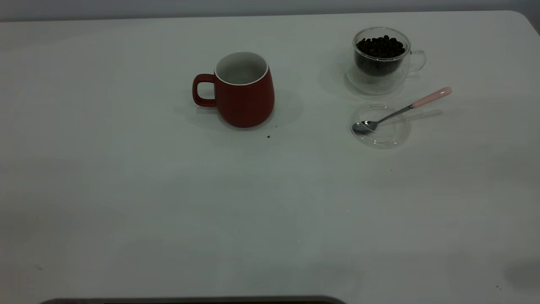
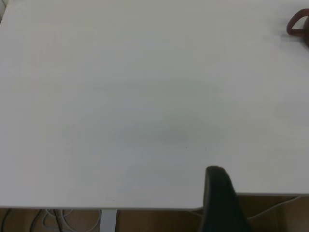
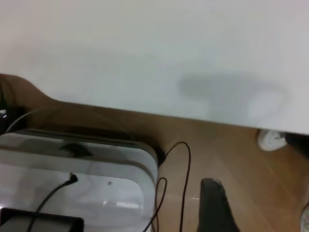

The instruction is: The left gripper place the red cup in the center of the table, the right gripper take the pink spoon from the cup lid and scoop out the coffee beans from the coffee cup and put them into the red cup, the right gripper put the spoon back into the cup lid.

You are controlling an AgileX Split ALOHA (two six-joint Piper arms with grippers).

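The red cup [image 1: 242, 90] stands upright near the middle of the table, a little toward the far side, with its handle to the left. Its white inside looks empty. Its handle also shows at the edge of the left wrist view [image 2: 295, 24]. The glass coffee cup [image 1: 382, 59], full of dark beans, stands at the far right. In front of it lies the clear cup lid [image 1: 381, 126], with the pink-handled spoon [image 1: 400, 110] resting bowl-down in it and its handle out to the right. Neither gripper shows in the exterior view. The left gripper [image 2: 219, 200] hangs over the table's near edge, and the right gripper [image 3: 215, 205] is off the table above the floor.
A small dark crumb [image 1: 268, 136] lies in front of the red cup. In the right wrist view, a white box [image 3: 72, 179] and black cables [image 3: 181, 183] lie on the wooden floor below the table edge [image 3: 159, 113].
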